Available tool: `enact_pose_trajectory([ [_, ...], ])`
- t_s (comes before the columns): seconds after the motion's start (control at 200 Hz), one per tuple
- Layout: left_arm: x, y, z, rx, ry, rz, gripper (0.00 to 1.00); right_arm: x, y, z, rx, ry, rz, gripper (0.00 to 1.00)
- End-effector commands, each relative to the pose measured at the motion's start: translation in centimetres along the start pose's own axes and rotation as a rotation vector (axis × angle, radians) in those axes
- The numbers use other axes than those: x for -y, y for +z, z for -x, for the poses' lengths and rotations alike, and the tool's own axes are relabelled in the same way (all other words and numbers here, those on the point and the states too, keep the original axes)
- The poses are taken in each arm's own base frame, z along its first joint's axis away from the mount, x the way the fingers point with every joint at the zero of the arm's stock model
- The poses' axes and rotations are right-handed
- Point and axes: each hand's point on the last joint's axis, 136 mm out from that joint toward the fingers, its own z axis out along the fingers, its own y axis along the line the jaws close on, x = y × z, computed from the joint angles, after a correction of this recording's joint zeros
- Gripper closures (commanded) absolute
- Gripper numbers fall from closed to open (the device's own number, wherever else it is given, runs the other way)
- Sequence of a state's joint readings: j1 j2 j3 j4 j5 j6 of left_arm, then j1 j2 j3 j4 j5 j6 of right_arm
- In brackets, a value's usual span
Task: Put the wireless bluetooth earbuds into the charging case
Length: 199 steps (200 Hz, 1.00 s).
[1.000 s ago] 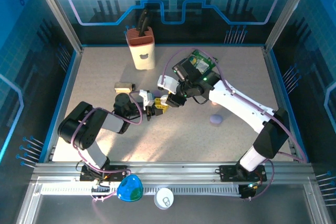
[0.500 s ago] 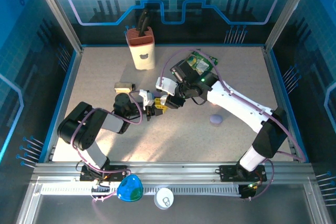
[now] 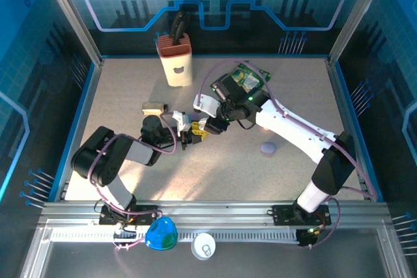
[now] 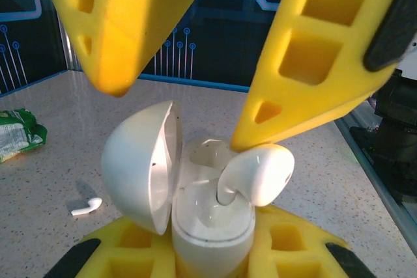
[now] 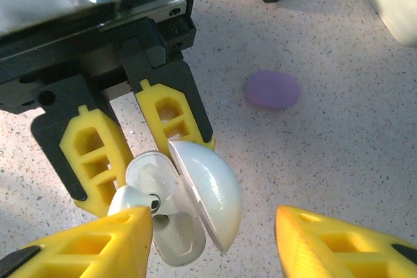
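My right gripper (image 5: pixel 213 221) has spread wider, one side touching the white earbud (image 4: pixel 260 170) that sits stem-down in the open charging case (image 4: pixel 208 226); my left gripper (image 5: pixel 153 175) pinches that case

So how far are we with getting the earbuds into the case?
Done: the left gripper clamps the charging case, lid open. In hand: one earbud sits stem-down in a slot, not fully seated, leaning against one side of the right gripper, whose jaws stand apart. Left: seat it, then fetch the second earbud lying on the table and fill the other slot, which looks empty.
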State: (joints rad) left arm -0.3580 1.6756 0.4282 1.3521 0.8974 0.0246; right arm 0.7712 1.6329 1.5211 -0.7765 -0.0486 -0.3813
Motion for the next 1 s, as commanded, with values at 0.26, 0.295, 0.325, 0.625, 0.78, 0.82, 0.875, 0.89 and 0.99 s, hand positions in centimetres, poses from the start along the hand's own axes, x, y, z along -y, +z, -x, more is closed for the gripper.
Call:
enact_pose_trajectory([
  [0.26, 0.5, -0.1, 1.7, 0.040, 0.050, -0.025, 0.88, 0.3, 0.0, -1.5, -0.051, 0.036, -0.018, 0.47],
  [0.295, 0.5, -0.1, 1.7, 0.041, 0.050, -0.025, 0.88, 0.4, 0.0, -1.5, -0.053, 0.035, -0.026, 0.46],
  [0.325, 0.5, -0.1, 1.7, 0.041, 0.050, -0.025, 0.88, 0.6, -0.1, -1.6, -0.055, 0.043, -0.037, 0.46],
  [0.625, 0.4, -0.1, 1.7, 0.040, 0.050, -0.025, 0.88, 0.2, -0.3, -2.0, -0.065, 0.061, -0.007, 0.47],
  [0.78, 0.4, -0.1, 1.6, 0.039, 0.048, -0.024, 0.88, -0.9, -0.1, -1.8, -0.058, 0.021, 0.032, 0.47],
  [0.82, 0.4, -0.1, 1.6, 0.039, 0.048, -0.025, 0.88, -1.1, -0.1, -1.7, -0.058, 0.011, 0.036, 0.47],
  [0.875, 0.4, -0.1, 1.6, 0.039, 0.048, -0.026, 0.88, -1.3, -0.1, -1.6, -0.053, 0.005, 0.043, 0.47],
  [0.89, 0.4, 0.0, 1.6, 0.040, 0.049, -0.026, 0.88, -1.4, -0.1, -1.5, -0.052, 0.005, 0.046, 0.47],
  [0.99, 0.4, 0.0, 1.6, 0.039, 0.047, -0.025, 0.88, -1.5, 0.0, -1.3, -0.046, 0.005, 0.052, 0.46],
])
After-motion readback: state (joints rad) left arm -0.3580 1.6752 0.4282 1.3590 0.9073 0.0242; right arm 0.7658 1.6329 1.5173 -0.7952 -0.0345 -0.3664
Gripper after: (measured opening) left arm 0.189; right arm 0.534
